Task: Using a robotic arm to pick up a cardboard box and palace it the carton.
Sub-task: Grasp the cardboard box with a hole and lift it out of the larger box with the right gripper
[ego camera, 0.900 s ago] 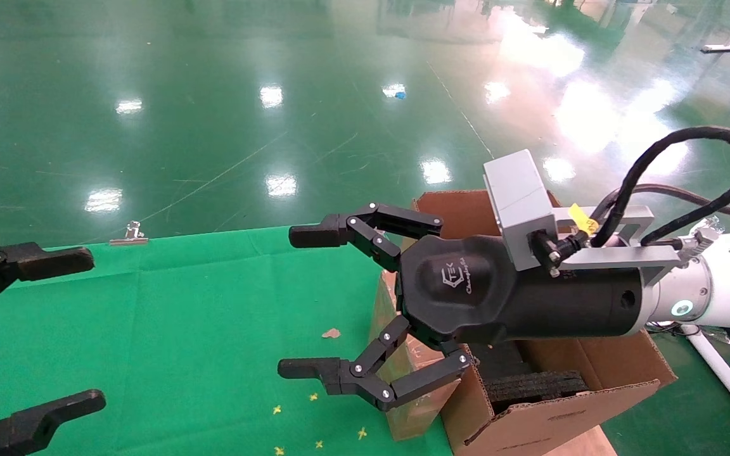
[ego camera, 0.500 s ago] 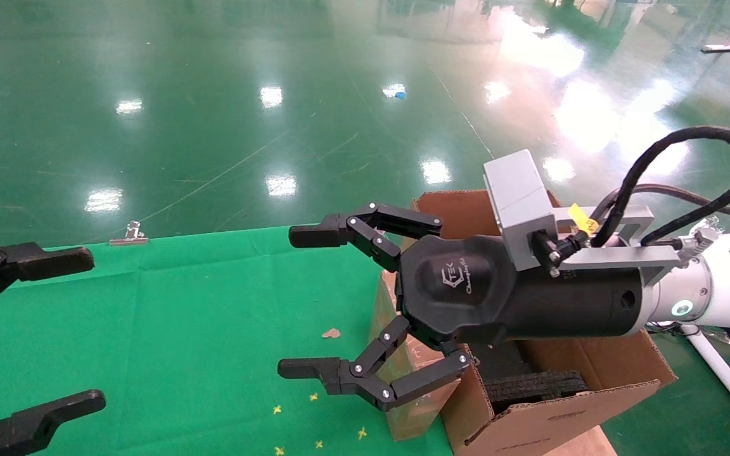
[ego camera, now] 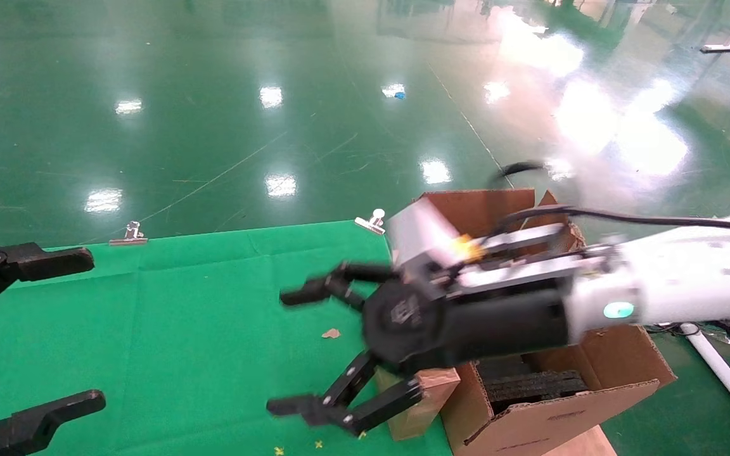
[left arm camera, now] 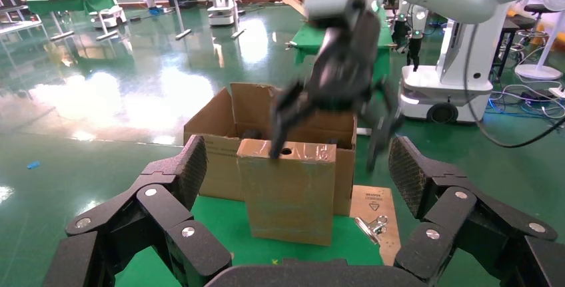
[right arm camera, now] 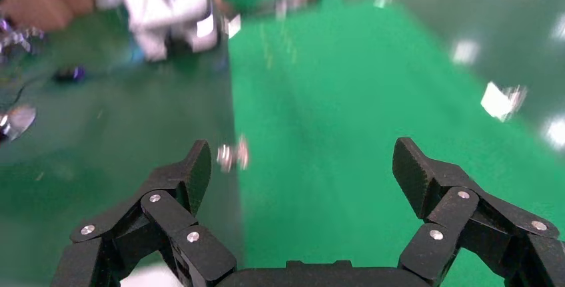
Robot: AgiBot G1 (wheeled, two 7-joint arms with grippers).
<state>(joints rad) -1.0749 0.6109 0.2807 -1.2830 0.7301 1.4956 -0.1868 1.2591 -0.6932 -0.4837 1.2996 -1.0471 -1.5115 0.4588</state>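
Observation:
The cardboard box (ego camera: 417,410) stands upright on the green cloth against the carton (ego camera: 552,419); from the left wrist its taped top with a round hole shows (left arm camera: 288,190). The robotic arm, my right, reaches over the carton, blurred with motion. Its gripper (ego camera: 289,349) is open and empty, well above the cloth beside the box, one finger (ego camera: 346,415) just in front of it. Seen from the left wrist, the right gripper (left arm camera: 324,154) hangs over the box top. The right wrist view shows cloth, a metal clip and some floor between my open fingers (right arm camera: 410,164). My left gripper (ego camera: 67,332) rests open at the table's left.
Black foam (ego camera: 533,383) lies inside the carton, whose flaps stand up at the back (ego camera: 476,212). Metal clips (ego camera: 127,233) (ego camera: 371,221) pin the green cloth (ego camera: 181,329) at the far edge. A flat brown cardboard sheet (left arm camera: 373,204) with a clip (left arm camera: 370,225) lies beside the carton.
My right arm has dropped and swung left, bringing the open gripper down beside the cardboard box. The left gripper has not moved.

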